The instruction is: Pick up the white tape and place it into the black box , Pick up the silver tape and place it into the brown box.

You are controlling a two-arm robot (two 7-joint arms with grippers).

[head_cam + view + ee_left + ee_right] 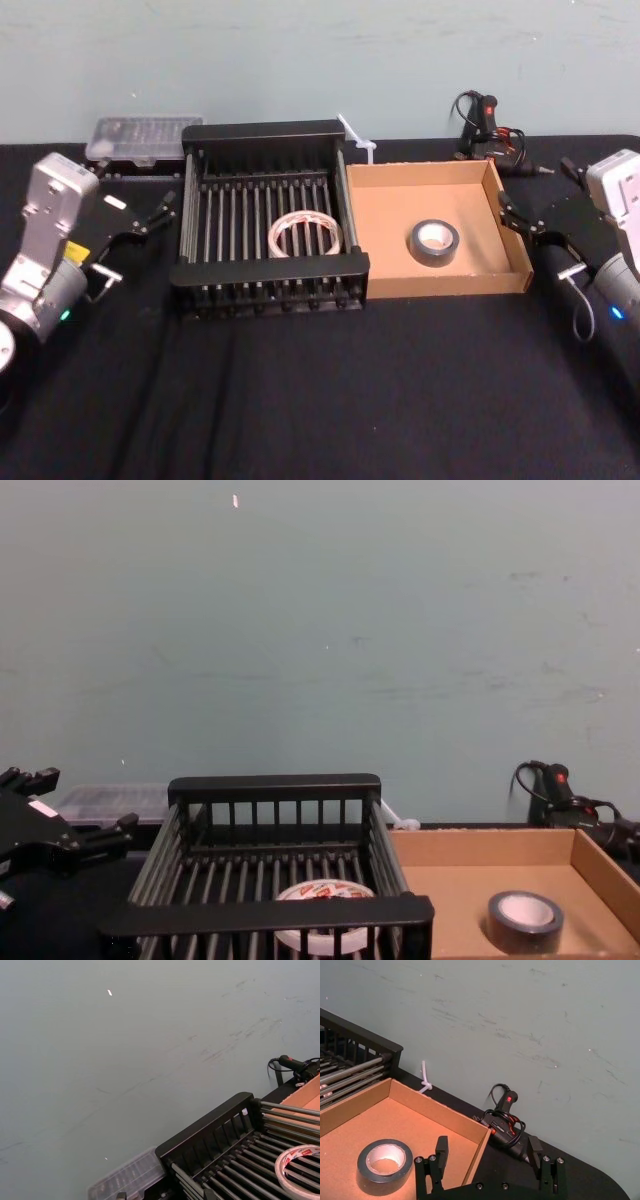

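The white tape [305, 237] lies flat on the barred floor of the black box [270, 273], also seen in the chest view [325, 930] and the left wrist view [299, 1167]. The silver tape [434, 243] rests on the floor of the brown box [505, 238], right of the crate; the right wrist view shows it [385, 1166] too. My left gripper [140, 240] hovers open and empty left of the black box. My right gripper [533, 238] is open and empty just outside the brown box's right wall, fingers spread wide [488, 1147].
A clear plastic case [145, 135] sits behind the crate's left corner. A black tool with red switch and coiled cables [485, 125] lies behind the brown box, a white zip tie [355, 135] between the boxes at the back. Black cloth table [320, 400] stretches in front.
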